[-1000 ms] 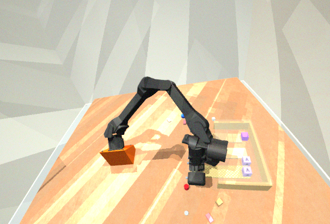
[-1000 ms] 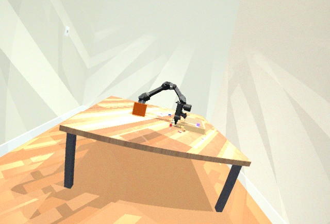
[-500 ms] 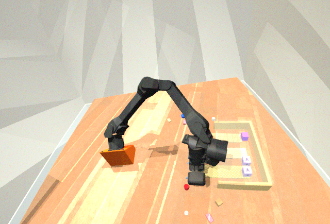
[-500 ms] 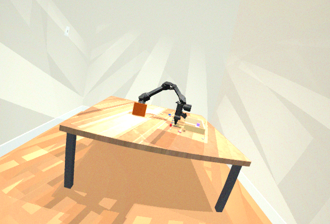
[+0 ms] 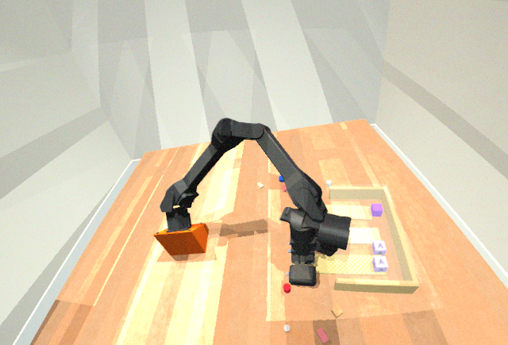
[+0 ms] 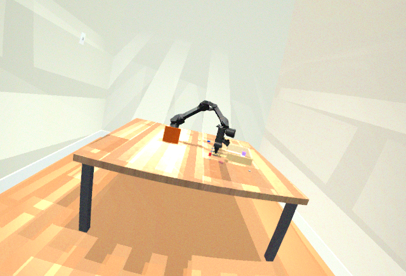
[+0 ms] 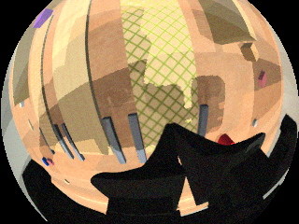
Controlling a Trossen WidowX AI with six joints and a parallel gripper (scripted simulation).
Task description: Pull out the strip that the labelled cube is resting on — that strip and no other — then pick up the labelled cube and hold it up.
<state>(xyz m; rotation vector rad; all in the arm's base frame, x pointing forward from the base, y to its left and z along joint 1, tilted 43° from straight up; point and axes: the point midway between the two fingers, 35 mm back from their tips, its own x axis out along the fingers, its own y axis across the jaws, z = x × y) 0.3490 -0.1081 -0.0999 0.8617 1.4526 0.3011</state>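
Observation:
Two pale purple cubes marked A stand close together at the tray's far end: one cube (image 5: 379, 264) is on the yellow-green checked strip (image 5: 348, 265) (image 7: 163, 51); the other cube (image 5: 379, 247) is beside it, near the white strip (image 5: 366, 235). I cannot tell whether it touches that strip. A plain-looking purple cube (image 5: 376, 210) (image 6: 243, 153) (image 7: 43, 18) stands by a pale strip (image 5: 351, 211). My gripper (image 5: 302, 278) (image 6: 216, 151) (image 7: 170, 127) is shut, low at the near end of the checked strip, with nothing seen between the fingers. The fingers hide part of that end.
A low wooden wall (image 5: 375, 285) (image 6: 240, 159) stands on three sides of the strips. Blue-grey bars (image 7: 136, 140) (image 7: 203, 121) stand by the strip ends. A red cylinder (image 5: 286, 288) (image 6: 209, 154) (image 7: 225, 139) lies near the gripper. A tan block (image 5: 336, 312) and a pink block (image 5: 321, 335) lie outside the wall.

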